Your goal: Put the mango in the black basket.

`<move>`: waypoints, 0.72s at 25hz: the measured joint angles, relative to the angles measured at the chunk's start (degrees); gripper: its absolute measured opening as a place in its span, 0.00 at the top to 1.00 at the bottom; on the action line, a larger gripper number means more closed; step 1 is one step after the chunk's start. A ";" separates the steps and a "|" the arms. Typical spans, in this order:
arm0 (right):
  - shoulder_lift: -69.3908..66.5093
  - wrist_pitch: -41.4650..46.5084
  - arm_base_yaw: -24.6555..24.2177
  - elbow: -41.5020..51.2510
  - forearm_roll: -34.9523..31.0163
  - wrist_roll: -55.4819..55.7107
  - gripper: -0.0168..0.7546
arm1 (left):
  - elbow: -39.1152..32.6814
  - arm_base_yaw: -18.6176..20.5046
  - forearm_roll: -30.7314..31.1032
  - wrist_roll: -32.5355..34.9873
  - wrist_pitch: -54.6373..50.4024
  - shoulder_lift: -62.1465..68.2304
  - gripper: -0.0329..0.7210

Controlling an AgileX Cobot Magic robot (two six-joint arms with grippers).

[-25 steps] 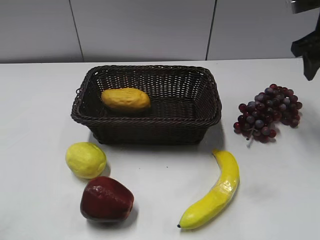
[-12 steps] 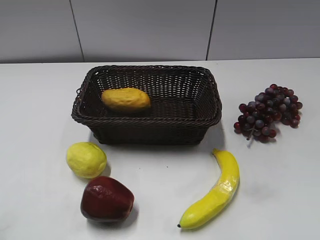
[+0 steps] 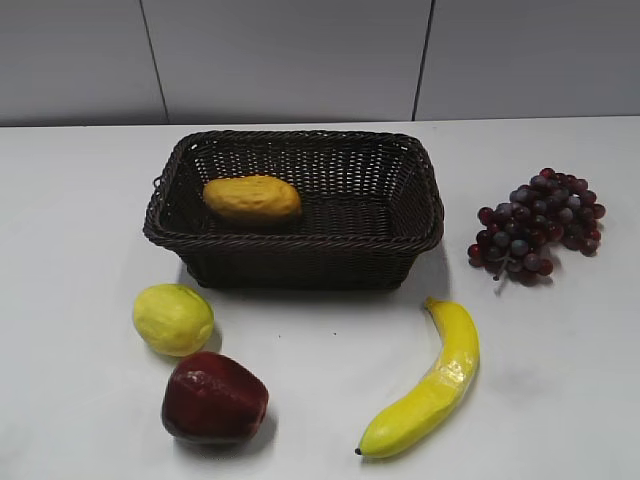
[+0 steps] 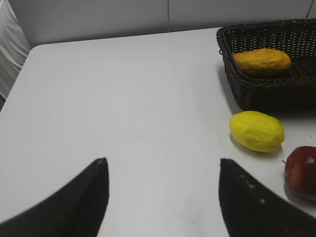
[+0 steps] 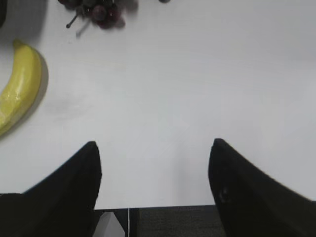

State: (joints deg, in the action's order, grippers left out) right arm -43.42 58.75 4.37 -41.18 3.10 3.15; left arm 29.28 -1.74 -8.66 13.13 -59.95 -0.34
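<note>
— White table point(image 3: 80, 200), grey wall behind. Counts?
— One black basket point(image 3: 293, 262), one mango point(image 3: 252, 198), one lemon point(image 3: 173, 319), one apple point(image 3: 214, 398), one banana point(image 3: 430, 385), one grape bunch point(image 3: 538, 226).
— Mango where?
— Inside basket, left half, lying on the woven floor. From left gripper point(image 4: 163, 170), up at about 1 o'clock, well apart, untouched. Out of right wrist view entirely.
— Fingers?
— Left pair spread wide, nothing between. Right gripper point(image 5: 154, 153) likewise spread wide over bare table; banana at 10 o'clock, grapes at 11.
</note>
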 joint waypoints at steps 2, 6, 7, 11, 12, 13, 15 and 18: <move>4.11 0.00 0.00 3.61 0.00 0.00 0.30 | 0.00 0.00 0.00 0.00 0.00 0.00 0.26; 11.91 0.64 0.00 8.77 0.00 -0.11 0.30 | 0.00 0.00 0.00 0.00 0.00 0.00 0.26; 13.81 0.99 0.00 9.60 0.00 -0.11 0.30 | 0.00 0.00 0.00 0.00 0.00 0.00 0.26; 20.57 1.70 0.00 12.13 -0.68 -0.20 0.30 | 0.00 0.00 0.00 0.00 0.00 0.00 0.26; 22.14 1.70 0.00 12.19 -0.83 -0.20 0.30 | 0.00 0.00 0.00 0.00 0.00 0.00 0.26; 23.40 1.70 0.00 12.19 -0.91 -0.20 0.30 | 0.00 0.00 0.00 0.00 0.00 0.00 0.26; 26.34 1.70 0.00 12.19 -0.98 -0.20 0.30 | 0.00 0.00 0.00 0.00 0.00 0.00 0.26; 30.52 1.70 0.00 12.24 -1.09 -0.25 0.30 | 0.00 0.00 0.00 0.00 0.00 0.00 0.26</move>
State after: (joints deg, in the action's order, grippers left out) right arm -12.90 60.45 4.37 -28.94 2.01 2.90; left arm 29.28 -1.74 -8.66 13.13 -59.95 -0.34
